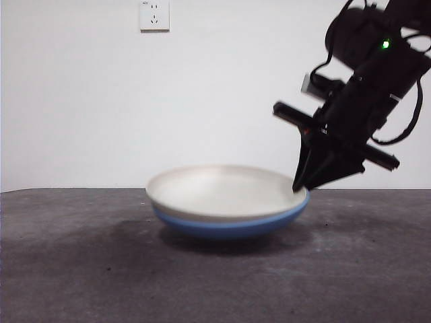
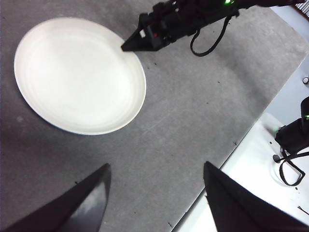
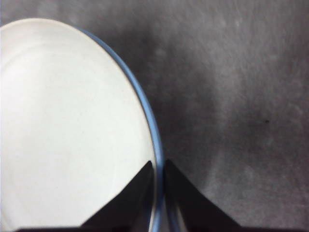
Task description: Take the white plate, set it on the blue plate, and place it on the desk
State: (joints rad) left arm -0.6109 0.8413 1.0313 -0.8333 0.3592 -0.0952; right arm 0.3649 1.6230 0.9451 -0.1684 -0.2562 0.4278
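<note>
The white plate (image 1: 222, 192) lies nested in the blue plate (image 1: 229, 227) a little above the desk (image 1: 67, 276), in the middle of the front view. My right gripper (image 1: 300, 187) comes down from the upper right, with its jaws closed on the plates' right rim. In the right wrist view the white plate (image 3: 67, 121) fills one side. The blue plate's rim (image 3: 144, 104) runs into the narrow gap of my right gripper (image 3: 158, 165). My left gripper (image 2: 157, 169) is open and empty, high above the desk. Its view shows the white plate (image 2: 77, 77) and the right gripper (image 2: 124, 47).
A white wall with a socket (image 1: 154, 15) stands behind the desk. In the left wrist view the desk's edge (image 2: 227, 159) borders a white floor with cables (image 2: 289, 145).
</note>
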